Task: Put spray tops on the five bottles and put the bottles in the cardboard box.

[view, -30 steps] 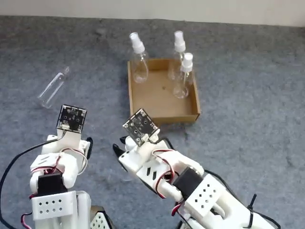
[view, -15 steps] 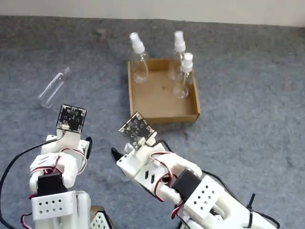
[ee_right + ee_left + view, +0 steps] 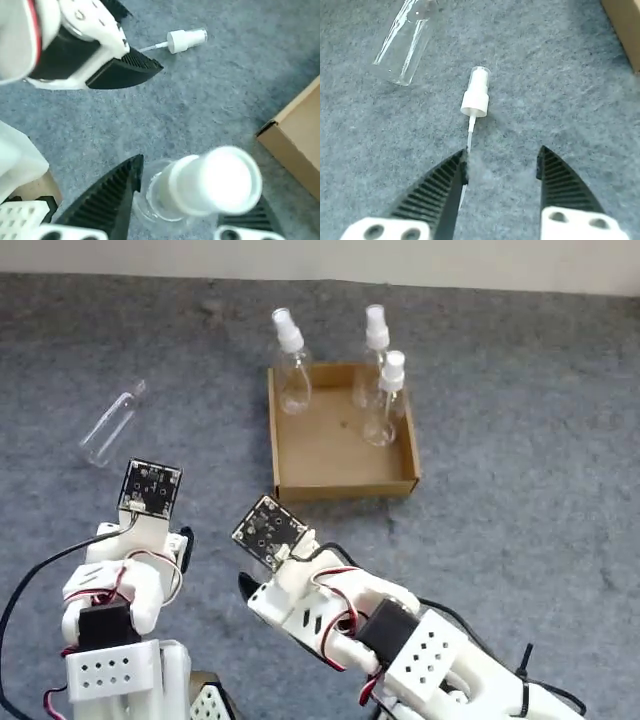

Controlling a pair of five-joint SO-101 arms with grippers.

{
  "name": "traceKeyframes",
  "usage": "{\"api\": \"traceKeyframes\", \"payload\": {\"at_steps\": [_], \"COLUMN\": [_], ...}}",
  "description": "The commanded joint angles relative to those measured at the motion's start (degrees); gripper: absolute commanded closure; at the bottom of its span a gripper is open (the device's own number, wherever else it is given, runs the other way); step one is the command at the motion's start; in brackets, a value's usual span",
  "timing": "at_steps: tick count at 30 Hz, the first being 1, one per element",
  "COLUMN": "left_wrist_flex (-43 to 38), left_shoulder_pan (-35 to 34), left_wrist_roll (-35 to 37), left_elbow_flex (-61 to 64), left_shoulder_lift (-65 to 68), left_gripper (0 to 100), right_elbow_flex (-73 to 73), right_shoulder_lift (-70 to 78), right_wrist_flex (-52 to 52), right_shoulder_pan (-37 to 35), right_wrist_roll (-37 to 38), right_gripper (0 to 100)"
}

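The cardboard box (image 3: 300,485) lies mid-table with three capped spray bottles (image 3: 384,400) upright in its far half. A bare bottle (image 3: 110,426) (image 3: 404,44) lies on its side at the left. A loose spray top (image 3: 475,94) (image 3: 186,40) lies on the carpet, its tube reaching my left gripper's finger. My left gripper (image 3: 502,152) hovers open just short of it. My right gripper (image 3: 200,185) is open at a capped bottle (image 3: 207,186), standing upright near the front of the box, to its left.
Grey carpet covers the table. The box corner (image 3: 295,135) is close beside the standing bottle. The left arm's fingers (image 3: 127,65) lie close to the right gripper's path. Open carpet lies right of the box.
My right arm has drawn back from the box's front edge toward the near left. The left arm has not moved.
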Motion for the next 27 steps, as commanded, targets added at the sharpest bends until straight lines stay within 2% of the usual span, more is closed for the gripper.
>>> {"api": "traceKeyframes", "payload": {"at_steps": [1,9,15,27], "left_wrist_flex": [-1.1,-1.2,-1.2,-1.2], "left_shoulder_pan": [-0.6,-0.6,-0.6,-0.5], "left_wrist_roll": [-0.2,-0.2,-0.2,-0.2], "left_elbow_flex": [-2.7,-2.7,-2.7,-2.8], "left_shoulder_lift": [-0.2,-0.2,-0.2,-0.2], "left_gripper": [82,82,82,82], "right_elbow_flex": [-3.5,-3.5,-3.5,-2.9], "right_shoulder_lift": [-1.7,-1.7,-1.7,-1.3], "right_wrist_flex": [0.1,0.1,5.7,6.5], "right_shoulder_pan": [-0.5,-0.7,-0.7,-0.7], "right_wrist_roll": [2.6,3.0,9.1,9.6], "right_gripper": [80.7,80.7,80.7,80.6]}}
